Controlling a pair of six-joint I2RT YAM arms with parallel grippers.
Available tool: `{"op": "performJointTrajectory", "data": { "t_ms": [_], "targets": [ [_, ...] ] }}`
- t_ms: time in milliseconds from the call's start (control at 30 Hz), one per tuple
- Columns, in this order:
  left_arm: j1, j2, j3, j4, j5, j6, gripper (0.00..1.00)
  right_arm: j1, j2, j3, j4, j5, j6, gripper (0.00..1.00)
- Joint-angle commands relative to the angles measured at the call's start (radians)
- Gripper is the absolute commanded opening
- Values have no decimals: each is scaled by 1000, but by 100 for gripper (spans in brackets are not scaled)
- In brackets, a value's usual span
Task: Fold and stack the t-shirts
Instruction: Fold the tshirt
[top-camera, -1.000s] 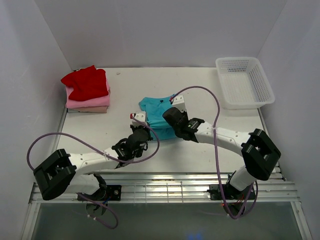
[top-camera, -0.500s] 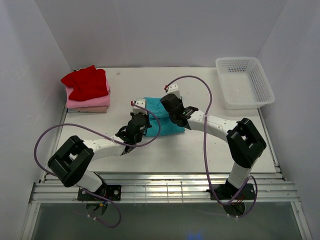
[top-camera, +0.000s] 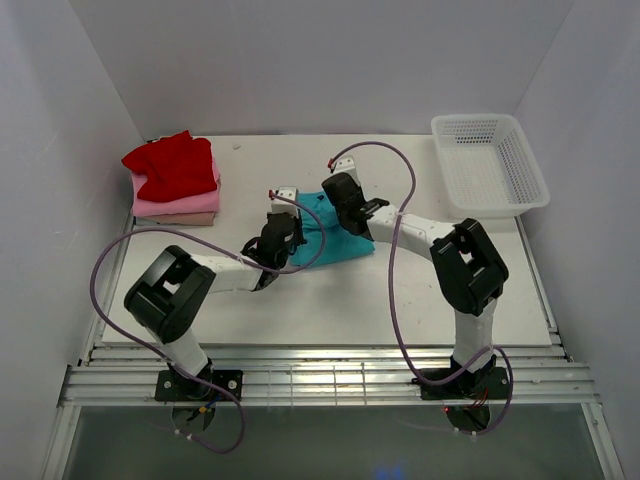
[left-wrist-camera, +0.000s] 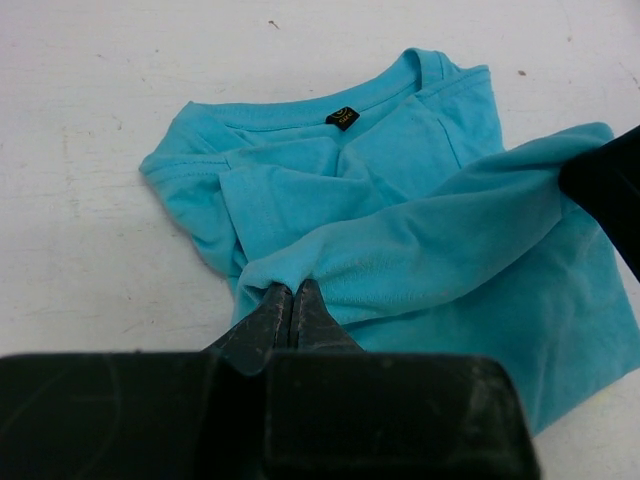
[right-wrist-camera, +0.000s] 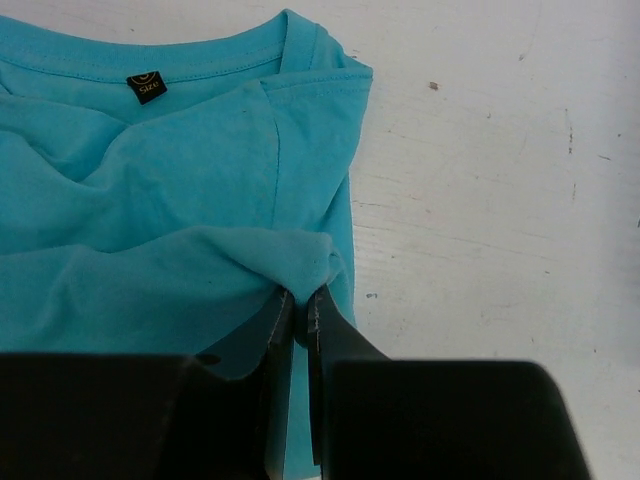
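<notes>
The teal t-shirt (top-camera: 328, 238) lies at the middle of the table, its lower half doubled over toward the collar. My left gripper (top-camera: 283, 222) is shut on the folded edge at the shirt's left side; the wrist view shows the pinch (left-wrist-camera: 290, 292) and the shirt (left-wrist-camera: 400, 200). My right gripper (top-camera: 343, 195) is shut on the same edge at the right side, seen in its wrist view (right-wrist-camera: 300, 298) over the shirt (right-wrist-camera: 180, 170). A stack of red (top-camera: 172, 165), pink (top-camera: 180, 203) and beige (top-camera: 175, 219) folded shirts sits at the back left.
A white mesh basket (top-camera: 488, 165) stands at the back right. White walls enclose the table on three sides. A metal rail (top-camera: 320, 372) runs along the near edge by the arm bases.
Both grippers have carried the shirt's lower edge away from the near side toward the collar, folding the shirt over itself. Both arms now reach farther across the table.
</notes>
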Motion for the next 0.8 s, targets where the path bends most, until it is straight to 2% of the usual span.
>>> {"op": "performJointTrajectory", "data": {
  "t_ms": [0, 200, 267, 333, 367, 400, 467, 533, 633, 700, 733, 767],
  "targets": [
    [23, 21, 52, 41, 39, 10, 0, -12, 38, 73, 52, -13, -30, 8],
    [70, 99, 120, 57, 50, 4, 0, -38, 113, 137, 102, -18, -43, 8],
    [80, 124, 160, 57, 24, 12, 0, -48, 150, 169, 112, 17, -60, 23],
    [89, 138, 226, 55, -32, 33, 29, -58, 170, 229, 161, 51, -103, 36],
    [92, 138, 248, 55, -52, 45, 37, -59, 171, 249, 167, 99, -120, 37],
    [96, 135, 269, 54, -71, 59, 39, -61, 170, 279, 173, 126, -138, 39],
    [99, 121, 331, 44, -117, 94, 58, -61, 139, 284, 216, 182, -207, 46],
    [104, 106, 364, 21, -131, 111, 68, -61, 87, 252, 247, 197, -241, 47],
    [104, 78, 346, 6, -123, 67, 69, -61, 1, 151, 285, 165, -243, 47],
    [104, 41, 283, 5, -82, 15, 65, -61, -37, 88, 290, 90, -200, 46],
    [104, 29, 257, 4, -54, -14, 60, -61, -68, 30, 290, 61, -186, 36],
    [101, 14, 215, 4, -1, -63, 40, -61, -80, 7, 288, -3, -178, 26]
  ]
}}
